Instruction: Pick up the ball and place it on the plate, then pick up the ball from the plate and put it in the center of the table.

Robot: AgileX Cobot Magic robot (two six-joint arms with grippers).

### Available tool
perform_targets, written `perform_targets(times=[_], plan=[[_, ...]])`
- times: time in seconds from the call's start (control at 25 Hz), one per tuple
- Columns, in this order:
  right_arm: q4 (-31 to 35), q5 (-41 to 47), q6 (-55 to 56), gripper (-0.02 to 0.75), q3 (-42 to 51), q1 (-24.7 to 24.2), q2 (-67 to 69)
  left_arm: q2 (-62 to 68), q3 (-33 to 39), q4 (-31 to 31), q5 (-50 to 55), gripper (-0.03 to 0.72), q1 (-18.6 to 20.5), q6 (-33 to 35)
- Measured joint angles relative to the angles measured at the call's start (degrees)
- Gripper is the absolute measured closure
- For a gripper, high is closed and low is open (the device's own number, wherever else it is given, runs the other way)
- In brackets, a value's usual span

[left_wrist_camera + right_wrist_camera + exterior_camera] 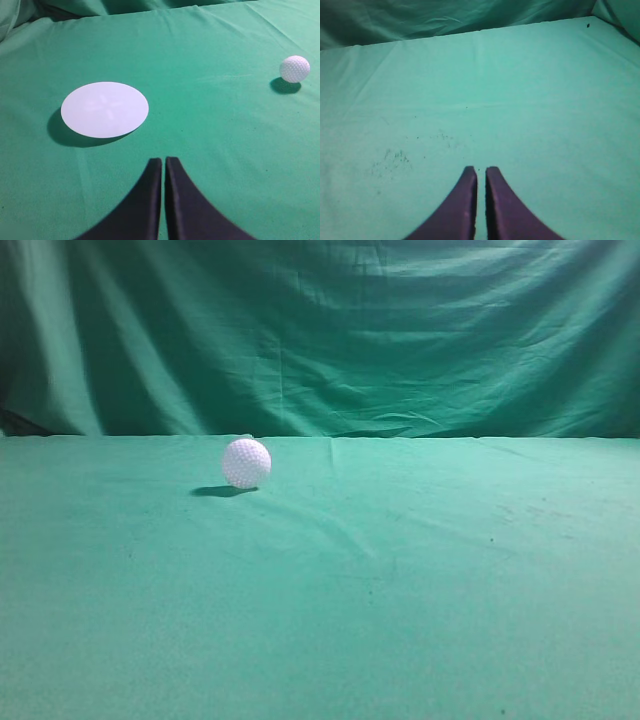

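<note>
The white dimpled ball (246, 462) rests on the green cloth table (400, 590), left of the middle in the exterior view. It also shows in the left wrist view (294, 68) at the far right. A white round plate (105, 109) lies on the cloth in the left wrist view, ahead and left of my left gripper (163, 160), which is shut and empty. My right gripper (481, 170) is shut and empty over bare cloth. Neither gripper nor the plate shows in the exterior view.
A draped green curtain (320, 330) hangs behind the table's far edge. Dark specks mark the cloth (392, 159) left of the right gripper.
</note>
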Motion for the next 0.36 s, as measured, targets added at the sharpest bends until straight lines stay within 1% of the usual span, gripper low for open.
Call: perform_targets(times=[0.36], plan=[[0.0,0.0,0.0,0.689,0.0,0.0,0.0,0.0,0.0,0.0,-0.12,0.688,0.0,0.0]])
